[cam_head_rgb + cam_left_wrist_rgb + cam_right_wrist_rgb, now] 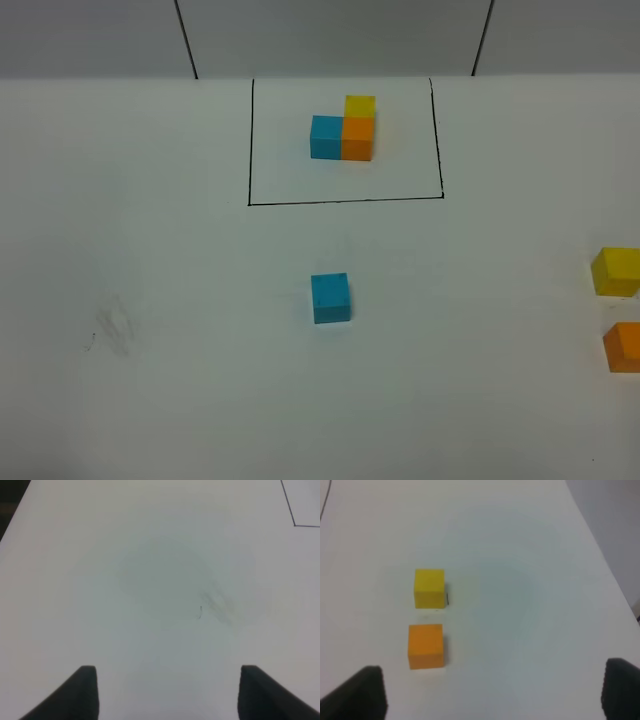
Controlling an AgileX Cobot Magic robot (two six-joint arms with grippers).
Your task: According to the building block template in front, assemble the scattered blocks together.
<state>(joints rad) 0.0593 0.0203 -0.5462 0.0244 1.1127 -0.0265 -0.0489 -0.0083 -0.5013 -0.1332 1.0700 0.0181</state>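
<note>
Take the orange cube [622, 346] first, probably. Like the yellow cube [615, 271], well right of the loose blue cube [330, 297]. Centre the right gripper [495, 669] on its flat faces, fingers wide apart, empty. Keep the left gripper [168, 672] out of the way, likewise spread, holding nothing. Copy the template [343, 133] beyond blue.

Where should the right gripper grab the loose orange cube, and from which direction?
Probably from above, the right gripper closing on two opposite side faces of the orange cube. Use the pair not facing the yellow cube, which sits close by; those sides have bare table next to them. Flat, parallel faces suit a pinch grip.
</note>
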